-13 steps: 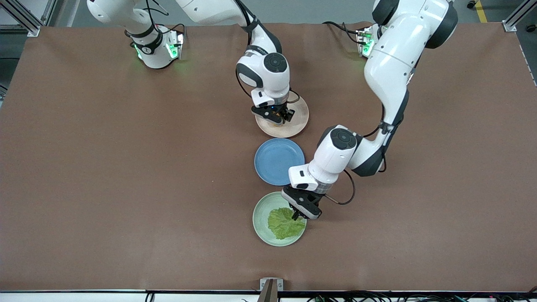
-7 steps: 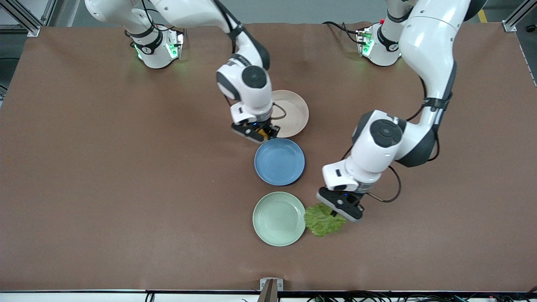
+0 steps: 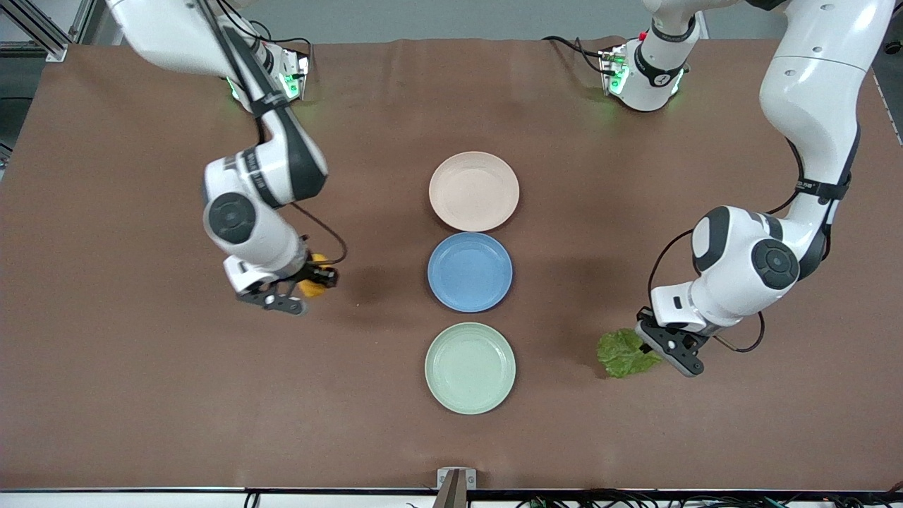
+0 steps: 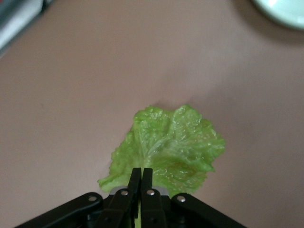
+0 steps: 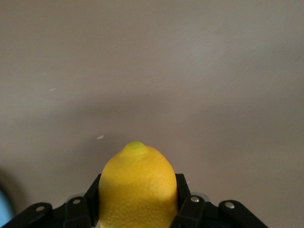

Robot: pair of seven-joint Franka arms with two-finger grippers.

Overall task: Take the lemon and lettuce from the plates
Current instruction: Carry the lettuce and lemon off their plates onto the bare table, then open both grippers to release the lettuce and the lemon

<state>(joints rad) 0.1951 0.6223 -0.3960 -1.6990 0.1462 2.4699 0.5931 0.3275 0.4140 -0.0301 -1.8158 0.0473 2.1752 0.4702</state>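
Our right tool (image 3: 305, 288) grips the lemon (image 3: 312, 283) above bare table (image 3: 141, 395); our left tool (image 3: 659, 349) pinches the lettuce (image 3: 624, 354) clear of the plates (image 3: 470, 367). We should lower gently before releasing.

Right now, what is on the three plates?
Nothing: the pink plate, blue plate and green plate are bare. Nothing covers them.

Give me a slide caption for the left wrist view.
Left gripper shut on the lettuce over bare brown table, green plate just in view.
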